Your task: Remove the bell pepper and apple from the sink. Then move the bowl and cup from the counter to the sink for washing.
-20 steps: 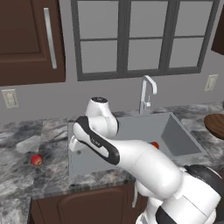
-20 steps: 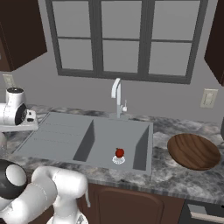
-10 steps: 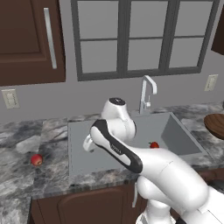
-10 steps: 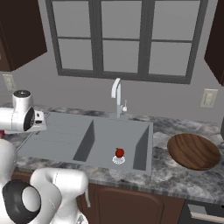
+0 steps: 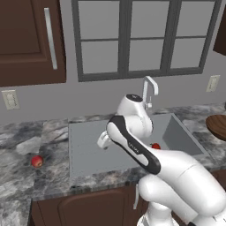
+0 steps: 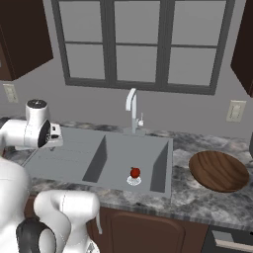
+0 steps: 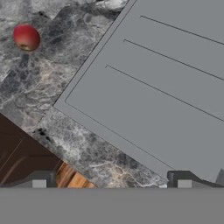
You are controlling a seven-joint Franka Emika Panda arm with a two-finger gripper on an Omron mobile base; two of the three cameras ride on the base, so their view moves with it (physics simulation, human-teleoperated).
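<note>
The apple (image 5: 36,161) (image 7: 26,37), pinkish-red, lies on the dark marbled counter (image 5: 26,176) left of the sink (image 5: 88,145). The bright red bell pepper (image 6: 134,172) sits on the white drain in the basin, half hidden behind my arm in the left base view, bell pepper (image 5: 155,146). My gripper (image 5: 103,141) (image 6: 54,136) (image 7: 111,181) hovers over the ribbed drainboard (image 7: 166,87) near its front edge, open, nothing between its fingertips (image 7: 39,180). The wooden bowl (image 6: 218,170) (image 5: 218,126) rests on the counter right of the sink. The green cup is out of view.
The chrome faucet (image 6: 131,108) rises behind the basin under the window. Brown cabinet fronts (image 7: 22,162) run below the counter edge. A wall outlet (image 5: 10,99) sits at the far left.
My arm has swung to the right, from the sink's left edge to over the drainboard. The apple stays on the counter, the pepper on the drain.
</note>
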